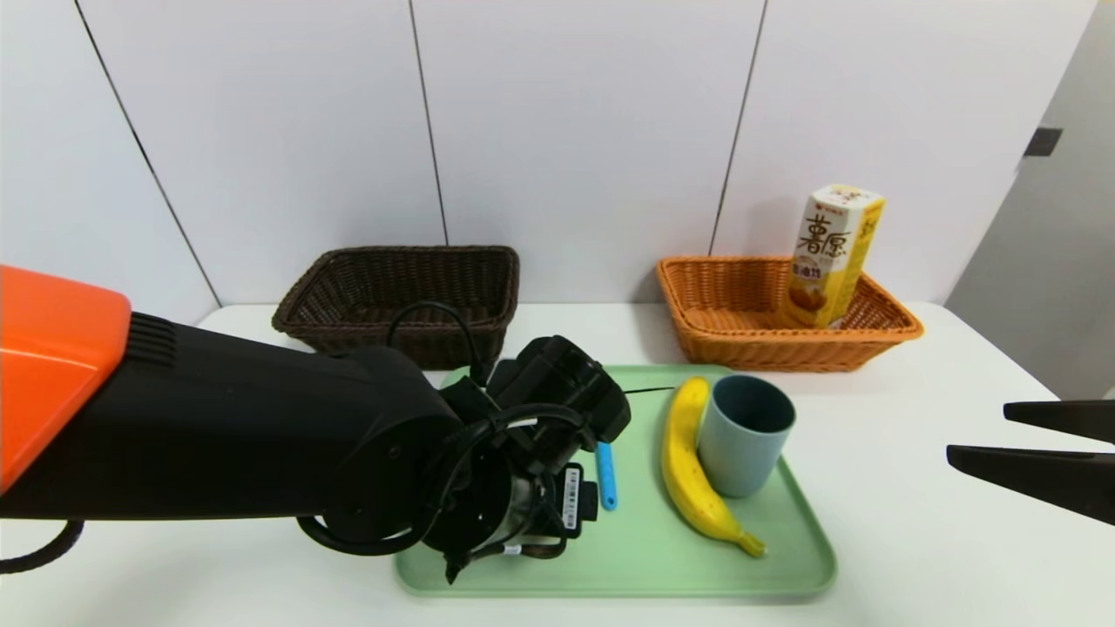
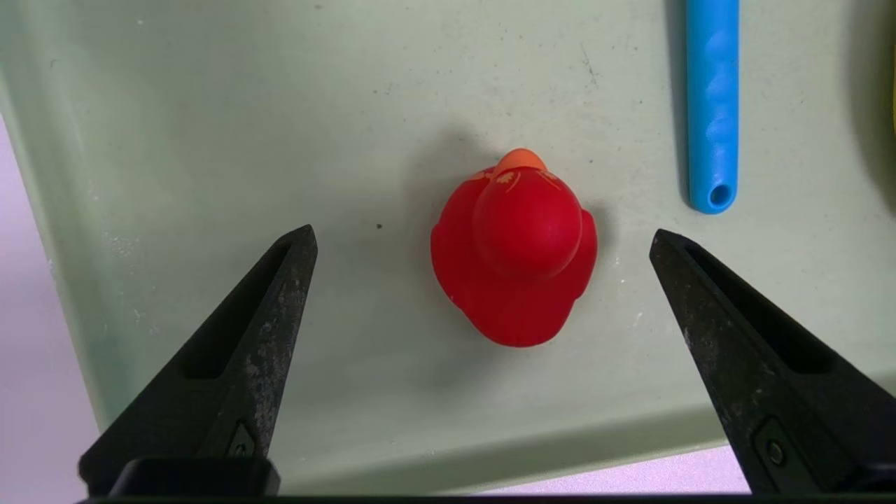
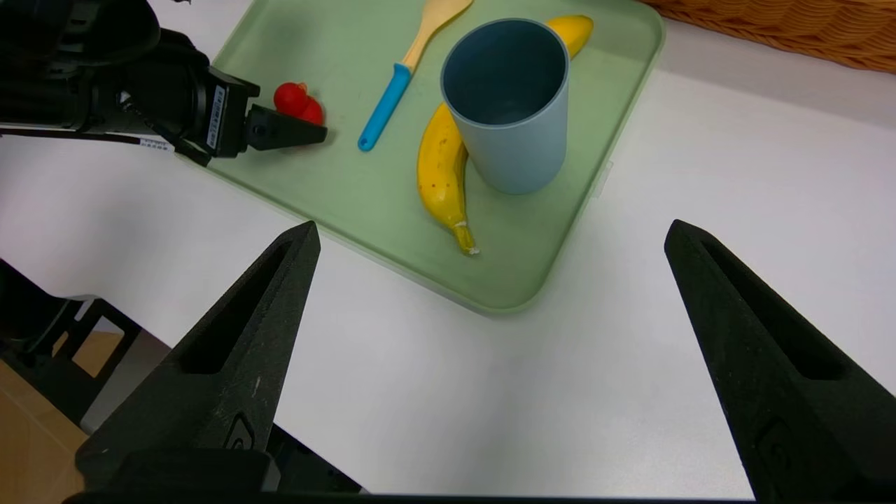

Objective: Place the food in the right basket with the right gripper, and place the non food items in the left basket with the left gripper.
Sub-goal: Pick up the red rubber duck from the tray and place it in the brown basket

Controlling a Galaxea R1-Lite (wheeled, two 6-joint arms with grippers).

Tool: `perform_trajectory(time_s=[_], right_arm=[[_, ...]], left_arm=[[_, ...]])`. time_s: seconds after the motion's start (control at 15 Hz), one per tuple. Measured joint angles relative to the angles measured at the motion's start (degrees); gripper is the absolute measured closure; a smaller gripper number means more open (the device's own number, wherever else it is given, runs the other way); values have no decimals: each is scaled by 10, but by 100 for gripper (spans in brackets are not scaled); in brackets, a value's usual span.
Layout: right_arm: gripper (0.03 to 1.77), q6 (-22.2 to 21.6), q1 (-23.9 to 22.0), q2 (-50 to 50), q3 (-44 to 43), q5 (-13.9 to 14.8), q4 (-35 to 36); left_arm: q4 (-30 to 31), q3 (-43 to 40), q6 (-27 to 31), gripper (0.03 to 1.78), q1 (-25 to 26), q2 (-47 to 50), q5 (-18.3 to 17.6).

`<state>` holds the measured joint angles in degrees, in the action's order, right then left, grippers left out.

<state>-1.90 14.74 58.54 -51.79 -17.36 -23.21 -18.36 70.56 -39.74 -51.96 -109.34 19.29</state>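
Left gripper wide open, holding nothing, poised over the green tray with the red rubber duck between its fingers, neither finger touching it. Blue spoon handle lies just beside the duck on the tray floor. Head view: left arm covers the duck completely, only the blue handle tip shows past the wrist; the right wrist view gives the spoon's handle and only part of its pale yellow bowl, plus the duck at the left gripper's finger. Also on the tray: banana lying flat, grey-blue cup upright and touching the banana's side, cup empty per the right wrist view. Taking the tray as clock centre in the head view: dark brown basket at 11 o'clock, nothing visible inside; orange basket at 1 o'clock, holding the hexagonal snack box, standing and leaning slightly. Right gripper at 3 o'clock, off the tray over the white table, fingers fully spread, empty.
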Motion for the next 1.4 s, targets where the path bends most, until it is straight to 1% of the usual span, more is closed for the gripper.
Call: perform_trajectory(time_s=[0.27, 0.6, 0.67, 0.8, 0.93, 1.07, 1.13, 1.33, 1.4], right_arm=[[10, 0, 0, 0, 0, -1, 0], [10, 0, 0, -1, 0, -1, 0], [10, 0, 0, -1, 0, -1, 0], [10, 0, 0, -1, 0, -1, 0], [10, 0, 0, -1, 0, -1, 0], [10, 0, 0, -2, 0, -1, 0], [10, 0, 0, -2, 0, -1, 0], [10, 0, 0, -3, 0, -1, 0], [10, 0, 0, -4, 0, -1, 0]], left_arm=[[-1, 4, 0, 12, 0, -11, 10], [-3, 5, 2, 12, -1, -15, 12], [-3, 5, 2, 18, -1, -17, 12], [-3, 5, 3, 54, -1, -21, 12], [-3, 4, 3, 79, -2, -22, 13], [-8, 4, 4, 98, -2, -23, 13], [-10, 4, 3, 105, -2, -22, 13], [-14, 4, 4, 107, -3, -12, 14], [-14, 4, 6, 107, -2, -3, 22]])
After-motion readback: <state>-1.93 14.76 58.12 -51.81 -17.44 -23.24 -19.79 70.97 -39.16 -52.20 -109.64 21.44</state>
